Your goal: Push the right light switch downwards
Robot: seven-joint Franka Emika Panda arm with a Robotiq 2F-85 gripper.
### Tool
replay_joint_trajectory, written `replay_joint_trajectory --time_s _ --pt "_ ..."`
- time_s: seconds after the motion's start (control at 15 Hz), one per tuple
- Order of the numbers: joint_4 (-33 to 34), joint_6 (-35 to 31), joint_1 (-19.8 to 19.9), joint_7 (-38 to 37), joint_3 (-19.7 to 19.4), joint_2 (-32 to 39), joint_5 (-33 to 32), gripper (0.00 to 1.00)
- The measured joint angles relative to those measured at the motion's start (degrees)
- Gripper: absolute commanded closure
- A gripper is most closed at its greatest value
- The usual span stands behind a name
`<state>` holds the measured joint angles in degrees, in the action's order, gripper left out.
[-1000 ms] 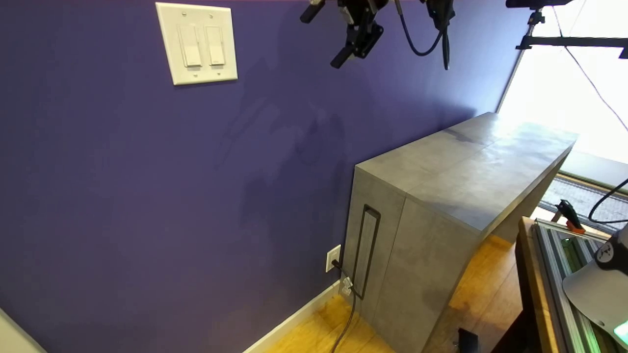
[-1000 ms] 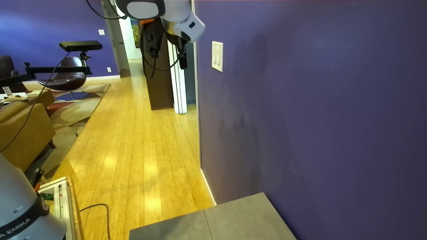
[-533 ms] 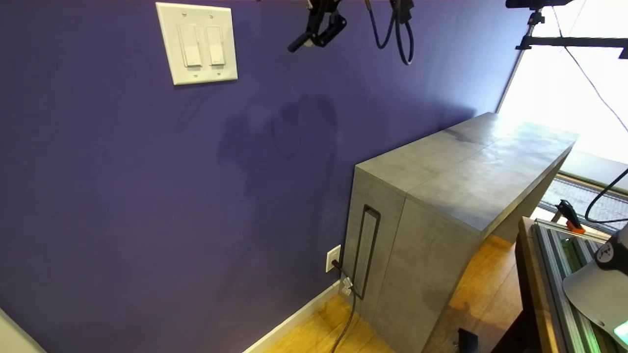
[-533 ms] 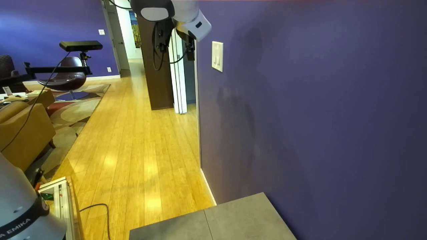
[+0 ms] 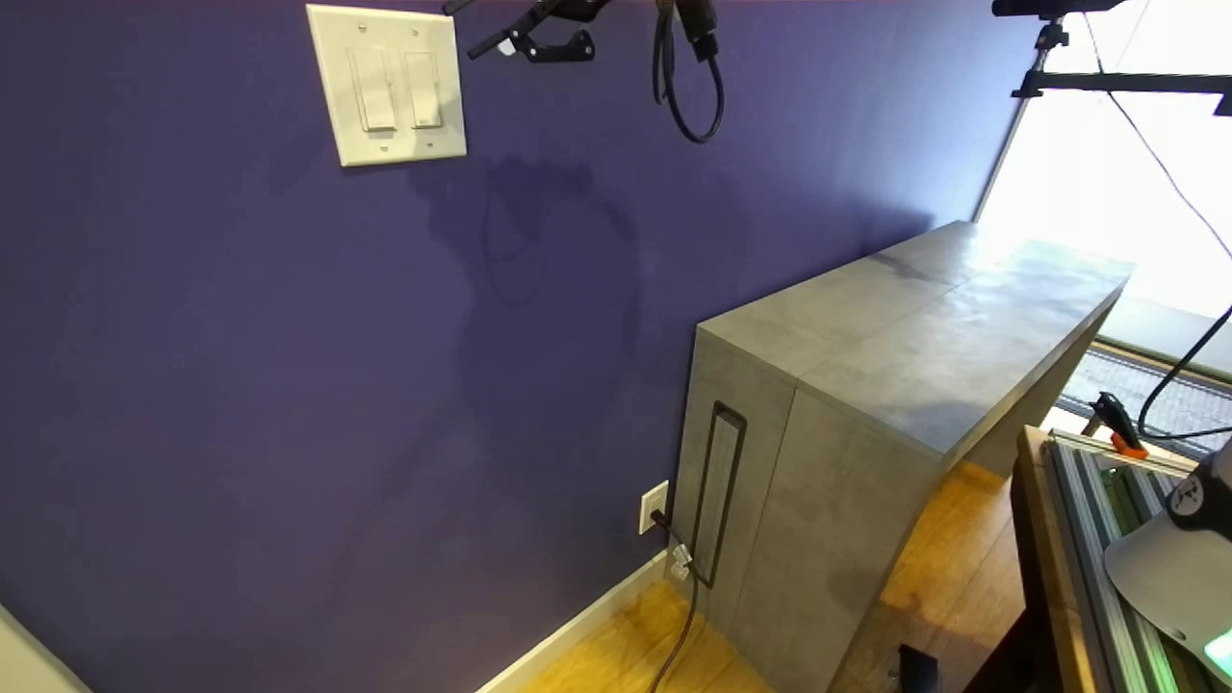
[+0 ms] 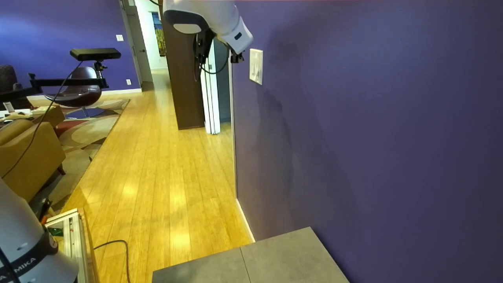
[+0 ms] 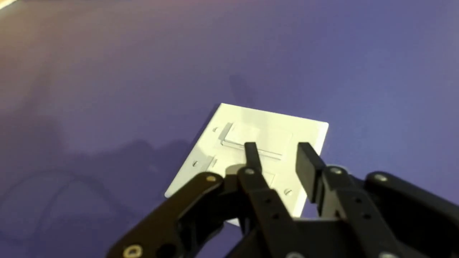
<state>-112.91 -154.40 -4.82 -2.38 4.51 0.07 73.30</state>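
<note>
A white double wall plate (image 5: 332,115) is mounted on the purple wall, showing in both exterior views. The right light switch (image 5: 422,89), a narrow white rocker, sits beside its left twin (image 5: 372,91). My gripper (image 5: 463,30) is just right of the plate's upper edge in an exterior view, partly cut off by the frame. The wrist view is turned: the right light switch (image 7: 221,165) is the lower rocker, partly covered by one finger. There the gripper (image 7: 277,147) stands partly open before the plate, nothing between its fingers. Contact with the plate cannot be made out.
A grey desk (image 5: 895,308) stands against the wall, lower and to the right of the plate. Low on the wall is an outlet (image 5: 653,507) with a cord plugged in. Black cables (image 5: 695,91) hang from the arm near the wall.
My gripper has moved along the wall toward the plate, leftward and slightly up in the exterior view where it came from the right. Its fingers have drawn closer together.
</note>
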Motion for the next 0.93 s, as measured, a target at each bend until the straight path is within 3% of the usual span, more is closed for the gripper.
replay_joint_trajectory --time_s 0.33,0.93 --pt "2.48 -3.8 -0.11 5.24 0.94 3.35 7.35 1.0" --pt "4.41 -4.9 0.0 12.87 0.94 6.44 14.23 1.0"
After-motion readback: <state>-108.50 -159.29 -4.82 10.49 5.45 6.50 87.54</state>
